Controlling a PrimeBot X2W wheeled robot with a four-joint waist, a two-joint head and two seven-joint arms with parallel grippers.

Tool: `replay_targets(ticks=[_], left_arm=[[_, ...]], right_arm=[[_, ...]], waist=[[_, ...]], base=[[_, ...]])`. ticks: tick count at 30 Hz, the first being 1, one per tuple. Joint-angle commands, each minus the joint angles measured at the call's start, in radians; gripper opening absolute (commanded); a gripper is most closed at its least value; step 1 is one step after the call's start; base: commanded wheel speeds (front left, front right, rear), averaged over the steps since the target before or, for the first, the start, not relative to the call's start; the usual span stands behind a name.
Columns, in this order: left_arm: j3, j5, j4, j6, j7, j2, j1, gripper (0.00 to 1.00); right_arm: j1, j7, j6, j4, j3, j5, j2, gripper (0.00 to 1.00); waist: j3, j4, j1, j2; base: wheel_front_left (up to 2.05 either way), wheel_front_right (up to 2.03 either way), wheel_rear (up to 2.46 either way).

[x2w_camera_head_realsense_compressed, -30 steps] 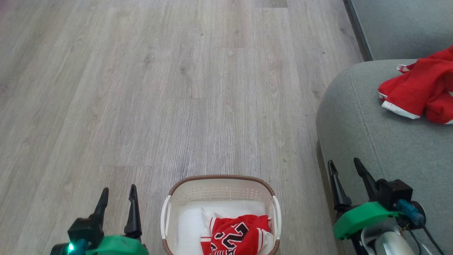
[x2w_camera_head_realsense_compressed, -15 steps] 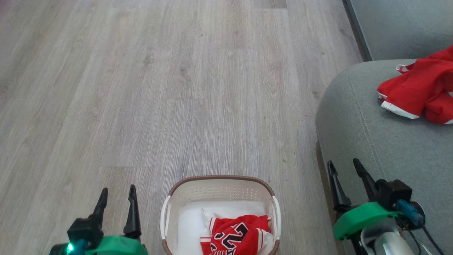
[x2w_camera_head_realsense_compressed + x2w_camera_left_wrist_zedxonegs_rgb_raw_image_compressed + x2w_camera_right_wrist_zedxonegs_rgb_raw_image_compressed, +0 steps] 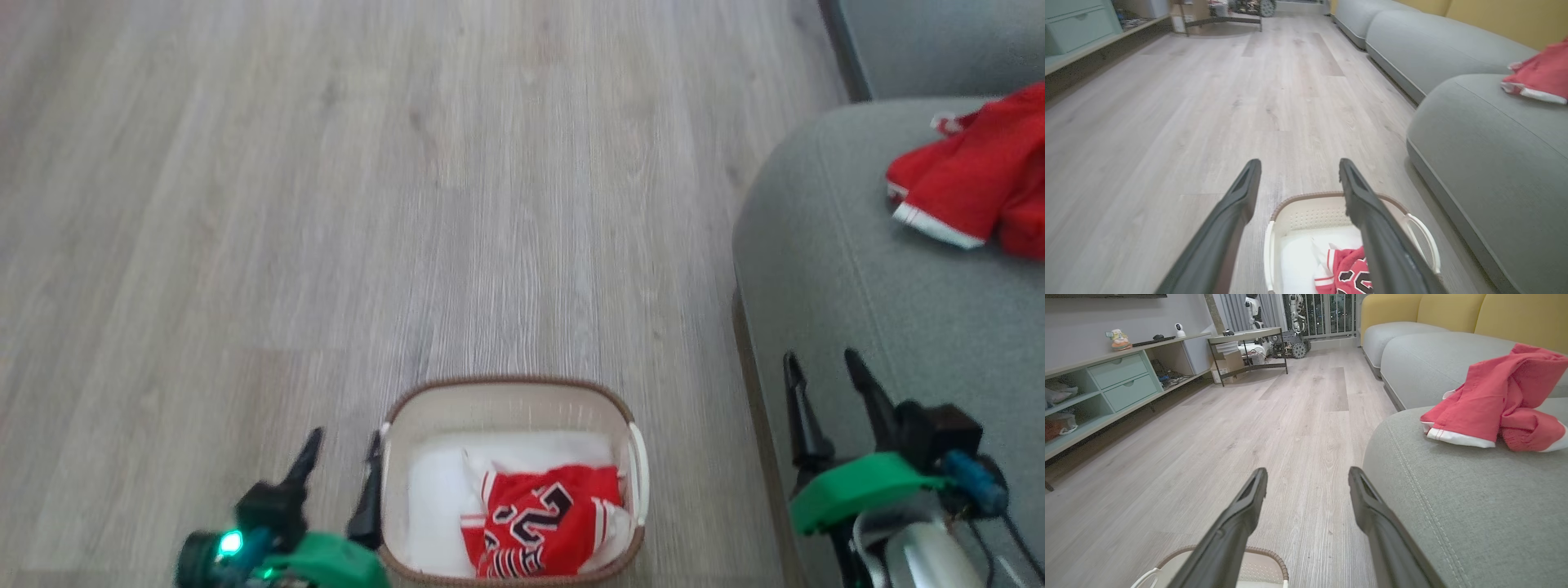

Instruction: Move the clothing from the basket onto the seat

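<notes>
The cream basket (image 3: 506, 392) with a brown woven rim stands on the floor at the bottom centre, holding the red jersey (image 3: 543, 523) with black letters and numbers. The same jersey (image 3: 1349, 273) and basket (image 3: 1306, 212) show in the left wrist view, below the fingers. A plain red garment (image 3: 971, 184) with white trim lies on the grey-green seat (image 3: 857, 278) at the right; the right wrist view shows this garment (image 3: 1498, 400) on the seat (image 3: 1474, 498) too. My left gripper (image 3: 339, 445) is open just left of the basket. My right gripper (image 3: 824, 367) is open at the seat's front edge.
Pale wood floor (image 3: 326, 204) stretches ahead and to the left. A low shelf unit with drawers (image 3: 1106, 379) lines the far left wall, a small table (image 3: 1249, 347) stands further back, and a second sofa section (image 3: 1412, 343) continues beyond the seat.
The head view has shifted and blurred, so the camera moved. The left gripper now sits closer to the basket's left rim. Both grippers stay open and the clothing lies as before.
</notes>
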Motion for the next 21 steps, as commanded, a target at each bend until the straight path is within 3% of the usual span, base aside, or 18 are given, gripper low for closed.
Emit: replay_targets(ticks=[1,11,21], left_arm=[[0.005,0.011,0.0,-0.01,-0.01,-0.003,-0.08,1.0],[-0.188,0.004,0.252,-0.063,-0.01,-0.004,-0.298,1.0],[-0.357,-0.099,0.567,-0.073,-0.003,-0.004,-0.532,1.0]], right_arm=[[-0.056,-0.009,0.0,-0.048,0.011,-0.013,0.001,1.0],[-0.168,-0.009,0.0,-0.141,-0.024,-0.06,0.001,1.0],[-0.261,-0.009,0.0,-0.237,-0.011,-0.089,0.001,1.0]], waist=[[0.046,-0.006,0.0,0.0],[0.28,-0.064,0.0,0.0],[0.515,-0.149,0.0,0.0]], base=[[0.0,0.0,0.0],[0.0,0.0,0.0],[0.0,0.0,0.0]])
